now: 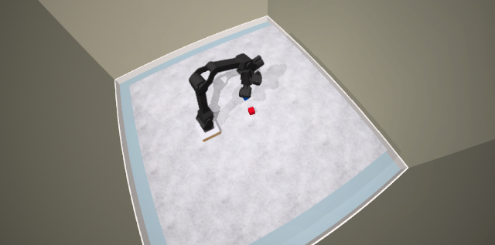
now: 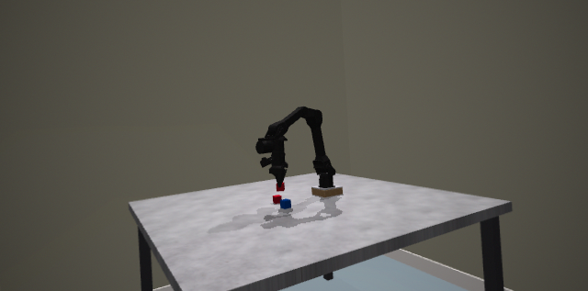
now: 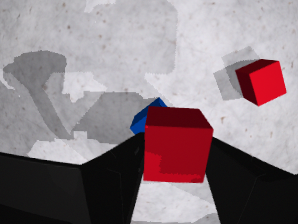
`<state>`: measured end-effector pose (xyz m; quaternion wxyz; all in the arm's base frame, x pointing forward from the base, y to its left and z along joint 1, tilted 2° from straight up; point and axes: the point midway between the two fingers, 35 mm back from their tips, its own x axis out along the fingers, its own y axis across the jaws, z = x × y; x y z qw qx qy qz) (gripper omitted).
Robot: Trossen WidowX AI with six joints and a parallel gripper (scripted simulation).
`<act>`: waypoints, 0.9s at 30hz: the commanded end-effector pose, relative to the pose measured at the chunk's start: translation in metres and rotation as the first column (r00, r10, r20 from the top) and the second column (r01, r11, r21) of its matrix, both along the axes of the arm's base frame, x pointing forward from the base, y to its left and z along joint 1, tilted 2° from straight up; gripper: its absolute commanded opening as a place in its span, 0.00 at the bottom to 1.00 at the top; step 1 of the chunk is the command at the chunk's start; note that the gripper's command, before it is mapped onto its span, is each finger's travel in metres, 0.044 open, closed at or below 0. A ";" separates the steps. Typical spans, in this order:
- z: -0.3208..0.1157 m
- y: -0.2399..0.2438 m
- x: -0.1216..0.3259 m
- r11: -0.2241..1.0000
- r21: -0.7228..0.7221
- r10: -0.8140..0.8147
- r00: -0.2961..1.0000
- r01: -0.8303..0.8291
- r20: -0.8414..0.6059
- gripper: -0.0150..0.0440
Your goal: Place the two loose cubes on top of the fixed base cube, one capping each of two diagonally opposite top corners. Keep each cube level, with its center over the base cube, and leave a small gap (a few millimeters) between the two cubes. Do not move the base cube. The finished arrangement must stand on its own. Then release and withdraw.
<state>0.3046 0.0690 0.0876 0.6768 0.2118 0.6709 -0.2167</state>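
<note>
My gripper (image 2: pixel 280 184) (image 3: pixel 174 141) points down and is shut on a red cube (image 2: pixel 280 187) (image 3: pixel 178 154), which it holds well above the table. The blue base cube (image 1: pixel 246 99) (image 2: pixel 286 204) (image 3: pixel 141 119) sits on the table. It is partly hidden by the gripper in the top view, and by the held cube in the wrist view. The other red cube (image 1: pixel 251 110) (image 2: pixel 277 199) (image 3: pixel 268 83) rests on the table a short way from the blue cube, not touching it. The held cube is hidden in the top view.
The arm's mounting block (image 1: pixel 212 137) (image 2: pixel 327 192) stands on the table (image 1: pixel 271 168) (image 2: pixel 390 218) behind the cubes. The arm's shadow falls across the table around the blue cube. The table's edge (image 2: pixel 367 247) shows in the exterior view.
</note>
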 end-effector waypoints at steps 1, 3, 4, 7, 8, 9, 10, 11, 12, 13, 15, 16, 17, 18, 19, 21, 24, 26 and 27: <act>-0.003 0.007 -0.006 1.000 0.000 -0.013 1.000 0.013 -0.004 0.43; -0.005 0.011 -0.009 1.000 0.000 -0.019 1.000 0.019 -0.004 0.43; -0.005 0.013 -0.010 1.000 -0.001 -0.023 1.000 0.023 -0.005 0.43; -0.007 0.018 -0.014 0.999 -0.001 -0.032 0.999 0.032 -0.005 0.43; -0.008 0.020 -0.015 0.999 -0.002 -0.035 0.999 0.035 -0.005 0.43; -0.008 0.022 -0.016 0.999 -0.002 -0.038 0.999 0.038 -0.005 0.43; -0.009 0.024 -0.018 0.999 -0.002 -0.041 0.999 0.041 -0.005 0.43; -0.010 0.026 -0.019 0.999 -0.002 -0.044 0.999 0.044 -0.006 0.43; -0.010 0.028 -0.020 0.999 -0.002 -0.048 0.999 0.048 -0.006 0.43; -0.011 0.030 -0.022 0.999 -0.003 -0.051 0.999 0.051 -0.006 0.43; -0.012 0.032 -0.024 0.998 -0.003 -0.055 0.998 0.055 -0.006 0.43; -0.012 0.032 -0.024 0.998 -0.003 -0.055 0.998 0.055 -0.006 0.43; -0.012 0.032 -0.024 0.998 -0.003 -0.055 0.998 0.055 -0.006 0.43; -0.012 0.032 -0.024 0.998 -0.003 -0.055 0.998 0.055 -0.006 0.43; -0.012 0.032 -0.024 0.998 -0.003 -0.055 0.998 0.055 -0.006 0.43; -0.012 0.032 -0.024 0.998 -0.003 -0.055 0.998 0.055 -0.006 0.43; -0.012 0.032 -0.024 0.998 -0.003 -0.055 0.998 0.055 -0.006 0.43; -0.015 0.032 -0.024 0.998 -0.003 -0.056 0.998 0.056 -0.006 0.43; -0.017 0.032 -0.024 0.998 -0.003 -0.056 0.998 0.056 -0.006 0.43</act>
